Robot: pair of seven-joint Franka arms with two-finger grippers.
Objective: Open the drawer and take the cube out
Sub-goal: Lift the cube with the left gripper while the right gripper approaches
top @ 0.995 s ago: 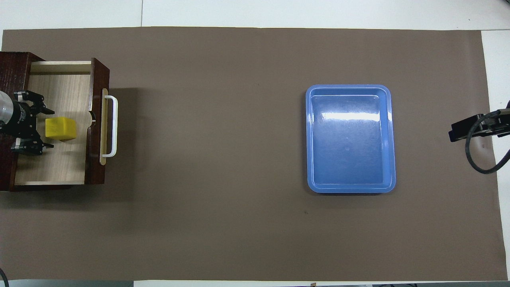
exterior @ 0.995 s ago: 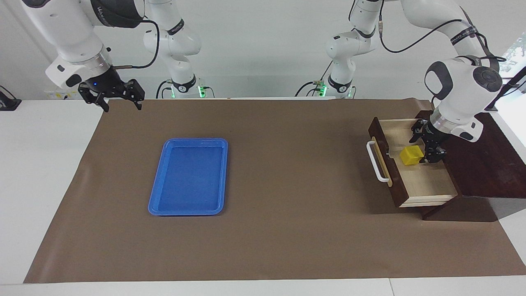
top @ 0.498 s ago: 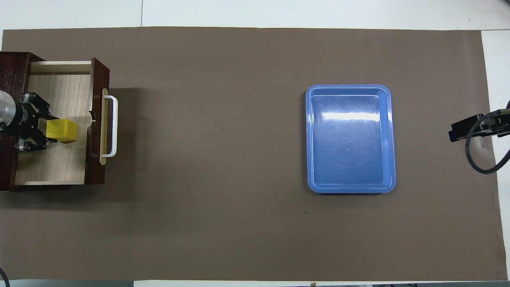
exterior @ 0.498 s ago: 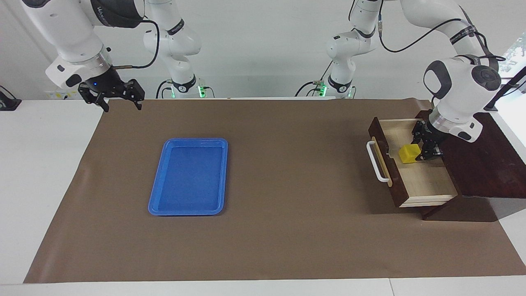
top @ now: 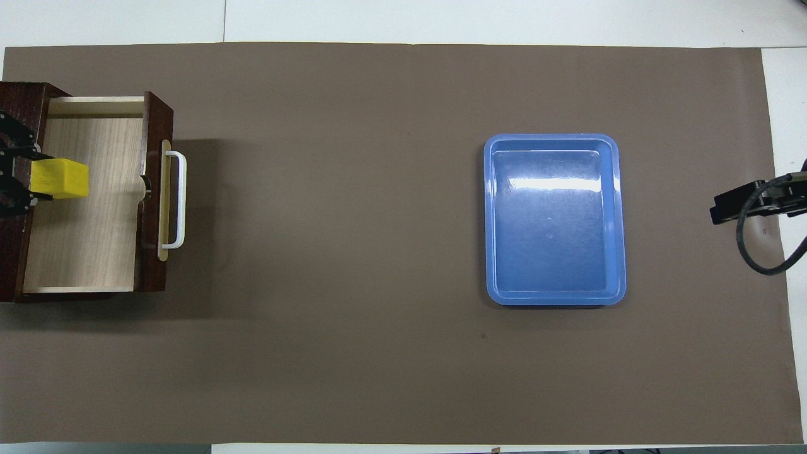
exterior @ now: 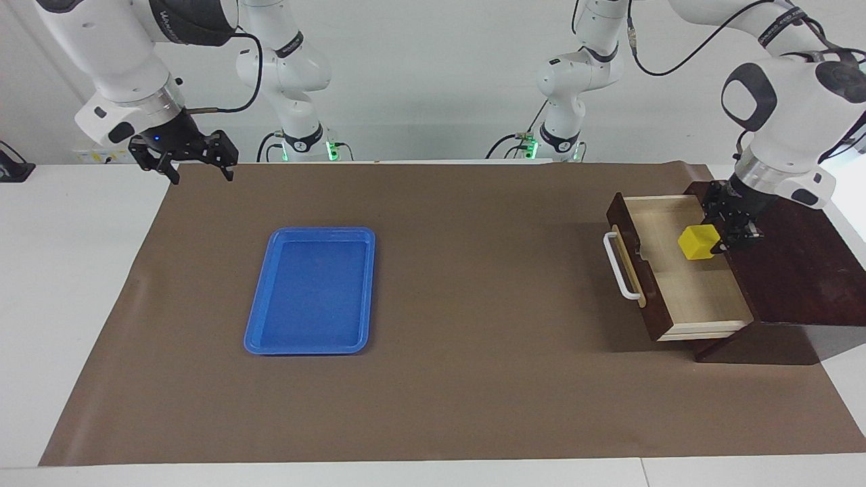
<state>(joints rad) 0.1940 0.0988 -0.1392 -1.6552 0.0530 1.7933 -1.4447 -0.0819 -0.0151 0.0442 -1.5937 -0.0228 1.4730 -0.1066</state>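
Observation:
The dark wooden drawer [exterior: 639, 270] [top: 154, 189] stands pulled out of its box at the left arm's end of the table, its pale floor bare. My left gripper [exterior: 718, 238] [top: 31, 178] is shut on the yellow cube [exterior: 699, 241] [top: 61, 178] and holds it lifted over the drawer's inside, close to the box's edge. My right gripper [exterior: 199, 172] hangs open and empty over the middle of the mat's edge at the right arm's end, where that arm waits; in the overhead view only its edge [top: 734, 205] shows.
A flat blue tray [exterior: 311, 289] [top: 555, 219] lies on the brown mat, toward the right arm's end. The dark wooden box [exterior: 798, 270] sits at the mat's edge. The drawer's white bar handle [exterior: 619, 266] [top: 179, 198] faces the tray.
The left gripper closed on the cube in the drawer and raised it, drawing back toward the box. The right arm has not moved.

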